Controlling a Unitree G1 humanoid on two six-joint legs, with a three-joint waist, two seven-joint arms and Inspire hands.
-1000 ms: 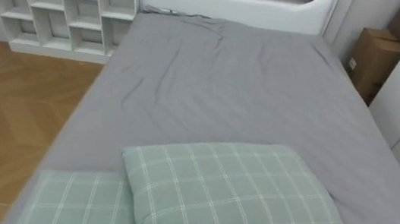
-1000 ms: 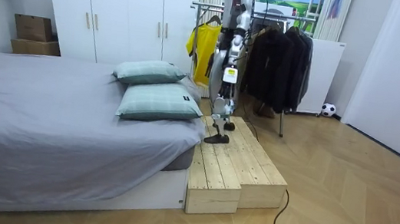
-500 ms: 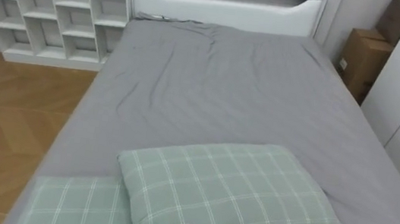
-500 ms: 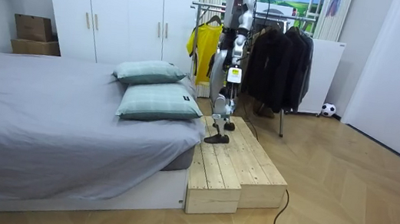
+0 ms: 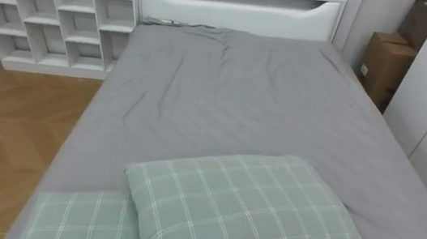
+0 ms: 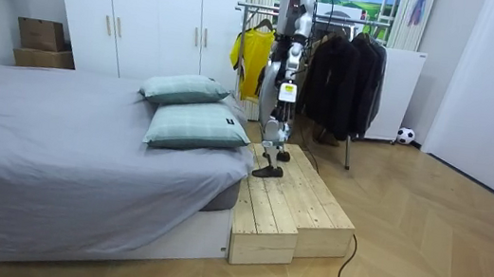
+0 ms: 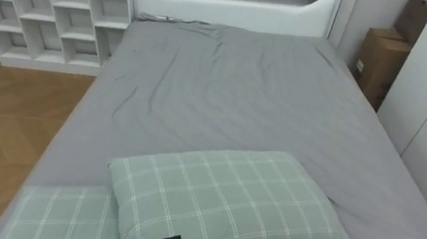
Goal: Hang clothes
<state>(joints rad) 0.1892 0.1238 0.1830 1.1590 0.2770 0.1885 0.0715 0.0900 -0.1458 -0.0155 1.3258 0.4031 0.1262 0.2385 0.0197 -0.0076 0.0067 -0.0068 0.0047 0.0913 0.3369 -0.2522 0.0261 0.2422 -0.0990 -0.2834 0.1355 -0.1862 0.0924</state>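
- On the wooden platform [image 6: 291, 206] at the pillow end of the bed [image 5: 249, 91], the robot stands upright, facing along the grey sheet.
- Its left hand [image 6: 284, 92] hangs by its side in the room view, and I cannot tell how the fingers sit.
- Clothes now: a yellow shirt [image 6: 250, 58] and dark jackets [image 6: 341, 74] hang on the rack [image 6: 349, 150], just behind the robot.
- At the bed's near edge, a green checked pillow [image 5: 248, 205] overlaps a second pillow [image 5: 87, 218] by the near left corner.
- Past the far left corner stands a white shelf unit [image 5: 47, 9].
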